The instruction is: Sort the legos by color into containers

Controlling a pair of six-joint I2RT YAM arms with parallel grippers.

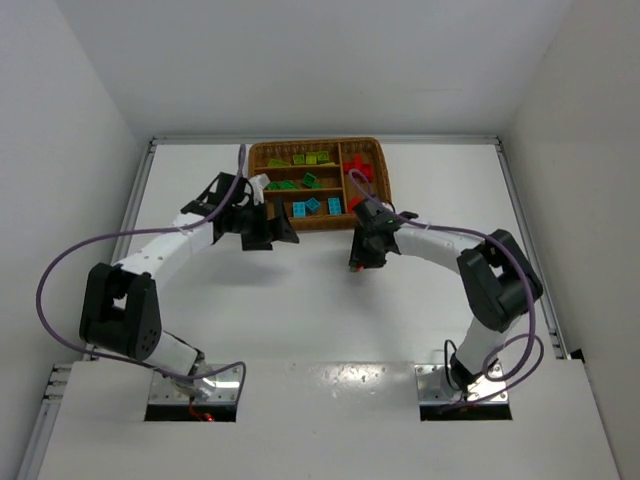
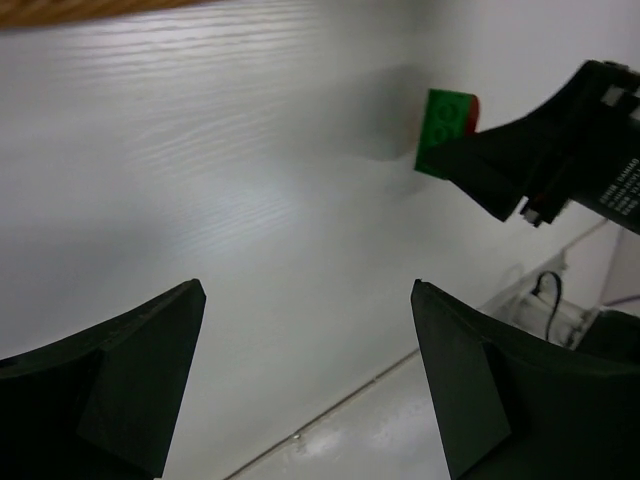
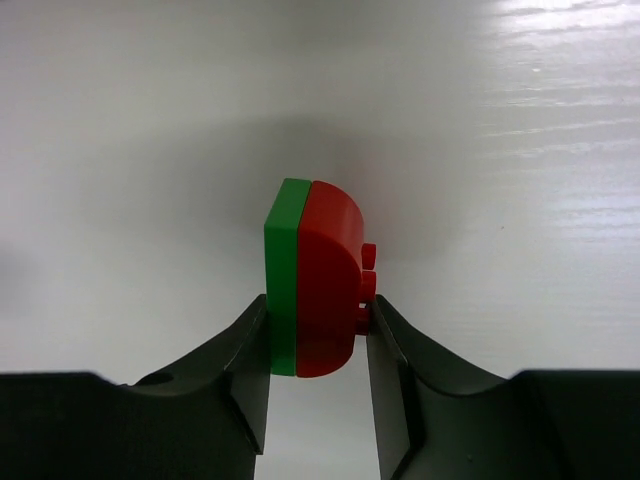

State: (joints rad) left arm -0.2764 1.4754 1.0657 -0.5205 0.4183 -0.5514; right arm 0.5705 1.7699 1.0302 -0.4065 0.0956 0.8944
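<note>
A dark green plate stuck flat against a rounded red lego sits between the fingers of my right gripper, which is shut on the pair just over the white table. In the left wrist view the same green lego shows beside the right gripper's black fingers. My left gripper is open and holds nothing; it hangs near the tray's front left. The wicker tray holds lime legos in its top slot, green legos in the middle, cyan legos in the bottom and red legos in the upright slot.
White walls close in the table on the left, back and right. The right gripper is in front of the tray's right end. A purple cable loops out from the left arm. The metal base plate runs along the near edge.
</note>
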